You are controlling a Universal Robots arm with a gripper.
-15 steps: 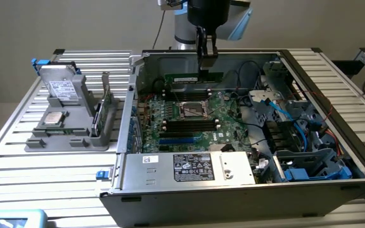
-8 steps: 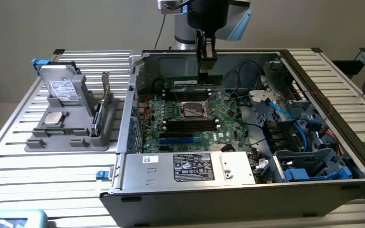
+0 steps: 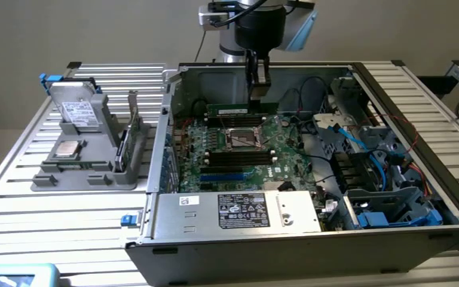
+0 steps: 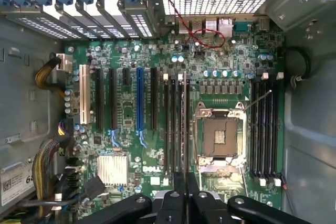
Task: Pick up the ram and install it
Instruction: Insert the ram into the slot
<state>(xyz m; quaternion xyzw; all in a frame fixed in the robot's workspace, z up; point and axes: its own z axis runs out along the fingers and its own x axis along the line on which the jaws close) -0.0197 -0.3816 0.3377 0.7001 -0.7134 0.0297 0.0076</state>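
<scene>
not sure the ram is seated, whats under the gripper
The gripper is shut on the top edge of the ram, which stands on edge over the motherboard beside the cpu socket. The ram covers its slot, so seating cannot be seen.

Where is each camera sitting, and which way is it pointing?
Exterior view: off the arm, raised, looking down into the open computer case; the arm and the gripper, shut on the ram, show.
Wrist view: on the wrist, facing the motherboard past the gripper's fingers.
Both share the motherboard and its CPU socket.
</scene>
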